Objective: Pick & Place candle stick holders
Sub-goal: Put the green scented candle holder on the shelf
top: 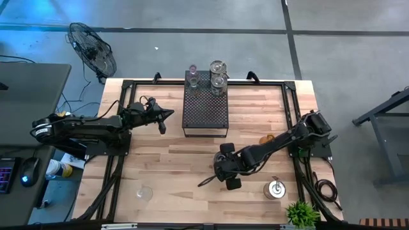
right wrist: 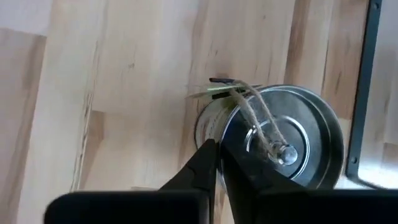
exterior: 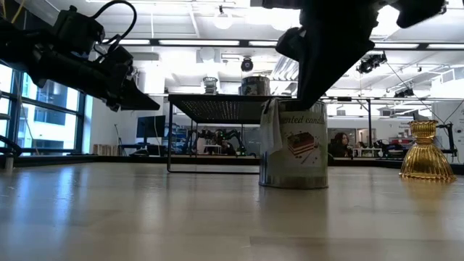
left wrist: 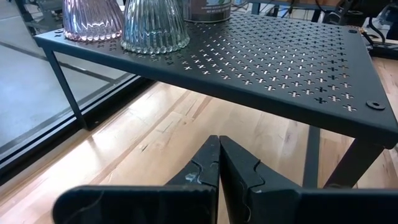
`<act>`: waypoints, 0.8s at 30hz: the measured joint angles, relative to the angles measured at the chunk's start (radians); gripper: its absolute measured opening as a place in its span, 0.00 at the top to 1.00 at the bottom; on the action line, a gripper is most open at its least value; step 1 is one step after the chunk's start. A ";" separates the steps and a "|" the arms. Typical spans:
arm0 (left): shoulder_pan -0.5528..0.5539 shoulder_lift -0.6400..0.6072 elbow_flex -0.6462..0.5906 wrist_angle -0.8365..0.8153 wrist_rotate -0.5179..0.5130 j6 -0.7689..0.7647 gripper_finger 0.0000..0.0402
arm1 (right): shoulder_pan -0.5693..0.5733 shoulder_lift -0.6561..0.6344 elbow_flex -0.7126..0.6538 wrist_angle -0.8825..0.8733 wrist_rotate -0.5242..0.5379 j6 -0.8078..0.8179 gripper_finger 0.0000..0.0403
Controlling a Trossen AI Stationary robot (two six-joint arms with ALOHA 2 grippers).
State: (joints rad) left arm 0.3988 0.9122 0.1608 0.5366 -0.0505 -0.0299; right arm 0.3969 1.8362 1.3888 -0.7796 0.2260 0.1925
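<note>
Two candle stick holders stand on the far end of the black perforated stand [top: 205,105]: a pinkish one [left wrist: 92,18] and a clear ribbed one [left wrist: 154,26], beside two larger metal tins [top: 218,74]. An amber holder [exterior: 424,152] stands on the table at the right. A clear glass one [top: 145,191] stands near the front left. A silvery labelled tin [right wrist: 280,143] stands near the front right. My left gripper [left wrist: 219,149] is shut and empty, left of the stand. My right gripper [right wrist: 217,155] is shut, at another tin, above the table.
Black frame rails [top: 294,121] run along the table's sides. A small green plant [top: 301,214] stands at the front right corner. The stand's thin legs [left wrist: 65,87] rise from the wood. Bare wood [top: 179,172] lies between the arms.
</note>
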 joint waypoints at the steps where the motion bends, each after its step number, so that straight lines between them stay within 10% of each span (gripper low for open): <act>1: 0.000 0.000 0.000 0.000 0.000 0.000 1.00 | -0.007 -0.009 -0.002 0.000 -0.003 0.007 0.96; 11: 0.000 0.000 0.000 -0.005 -0.001 0.000 1.00 | -0.074 -0.119 0.033 -0.015 -0.040 -0.025 0.99; 24: 0.000 0.000 0.000 -0.005 -0.002 0.001 1.00 | -0.269 -0.131 0.428 -0.258 0.035 -0.218 0.99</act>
State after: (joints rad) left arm 0.3991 0.9119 0.1608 0.5312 -0.0529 -0.0292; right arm 0.1275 1.7050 1.8166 -1.0372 0.2610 -0.0259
